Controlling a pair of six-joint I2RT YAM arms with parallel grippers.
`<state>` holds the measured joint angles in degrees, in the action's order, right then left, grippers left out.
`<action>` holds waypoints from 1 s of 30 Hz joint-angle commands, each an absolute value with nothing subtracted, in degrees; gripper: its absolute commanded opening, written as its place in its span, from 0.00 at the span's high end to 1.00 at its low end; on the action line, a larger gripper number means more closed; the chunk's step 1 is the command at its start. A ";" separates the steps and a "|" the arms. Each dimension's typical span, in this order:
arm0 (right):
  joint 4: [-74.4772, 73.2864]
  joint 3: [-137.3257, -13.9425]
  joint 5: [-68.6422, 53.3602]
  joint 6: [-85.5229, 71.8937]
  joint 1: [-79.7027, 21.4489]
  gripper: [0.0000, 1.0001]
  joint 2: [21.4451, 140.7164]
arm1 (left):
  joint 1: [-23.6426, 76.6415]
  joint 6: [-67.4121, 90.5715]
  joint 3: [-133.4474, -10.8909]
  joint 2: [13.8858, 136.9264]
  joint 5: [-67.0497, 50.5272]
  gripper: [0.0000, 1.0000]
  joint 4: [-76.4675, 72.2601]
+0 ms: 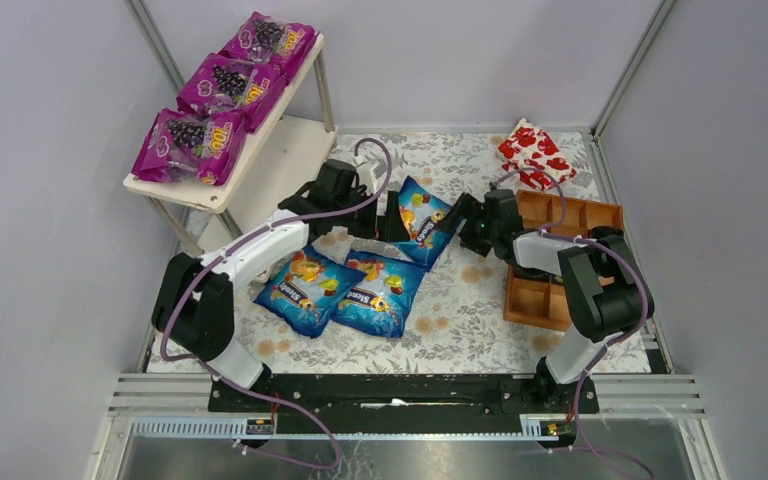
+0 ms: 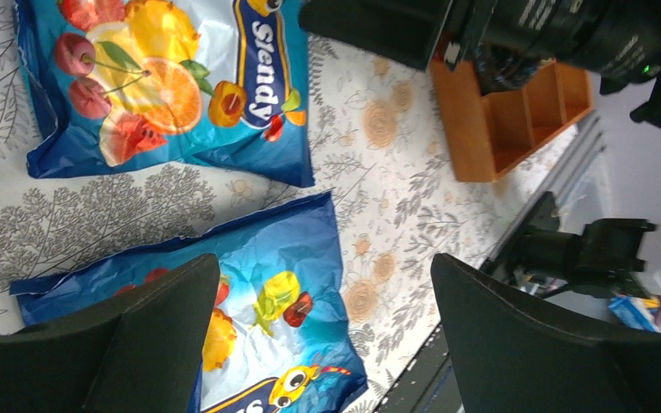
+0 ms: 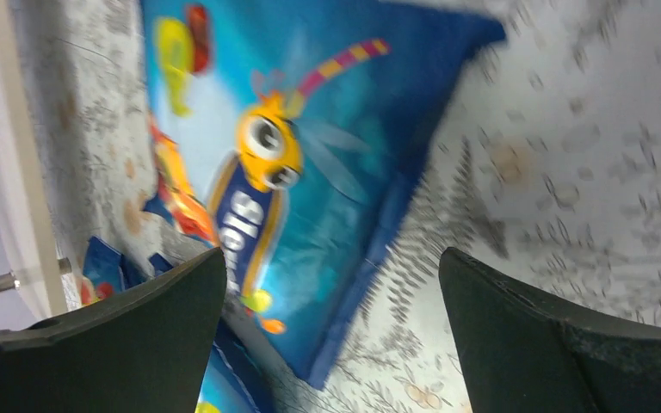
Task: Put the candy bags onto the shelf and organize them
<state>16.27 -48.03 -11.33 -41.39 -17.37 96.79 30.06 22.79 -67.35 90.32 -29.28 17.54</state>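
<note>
Left end effector: fingers spread, empty, well above a blue bag.
Right end effector: spread, empty, at the far blue bag's right edge.
Purple candy bags: three in a row on the shelf, top board.
Blue candy bags: three on the surface, near the shelf.
Suggested grasp: likely slippery film, so pinch a sealed edge.
Suggested placement: lower board, entering low.
</note>
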 commanded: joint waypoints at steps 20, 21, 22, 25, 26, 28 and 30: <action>29.62 -63.24 -31.71 -39.81 -17.36 0.00 117.83 | 38.92 26.38 -65.64 92.41 -1.06 0.01 12.39; 29.26 -62.79 -30.89 -39.46 -17.32 0.00 117.18 | 38.77 26.49 -65.87 92.86 -0.87 0.01 12.69; 29.23 -61.98 -30.04 -39.55 -17.17 0.00 116.41 | 38.49 26.80 -65.99 93.24 -1.11 0.01 12.74; 29.47 -58.34 -28.58 -40.77 -15.87 0.00 113.59 | 37.54 28.28 -65.90 94.32 -1.87 0.01 12.02; 29.67 -56.91 -28.59 -41.22 -15.25 0.00 112.79 | 37.14 28.68 -65.41 94.57 -2.33 0.01 11.02; 30.36 -54.47 -28.58 -41.75 -14.31 0.00 111.26 | 35.70 30.18 -64.65 95.45 -4.31 0.02 8.89; 30.92 -53.26 -28.22 -41.99 -14.24 0.00 110.17 | 33.82 31.88 -64.61 96.52 -5.29 0.06 7.15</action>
<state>31.40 -56.55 -28.23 -41.95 -15.59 113.75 36.77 28.45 -63.83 95.29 -3.70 12.86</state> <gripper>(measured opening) 0.995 0.963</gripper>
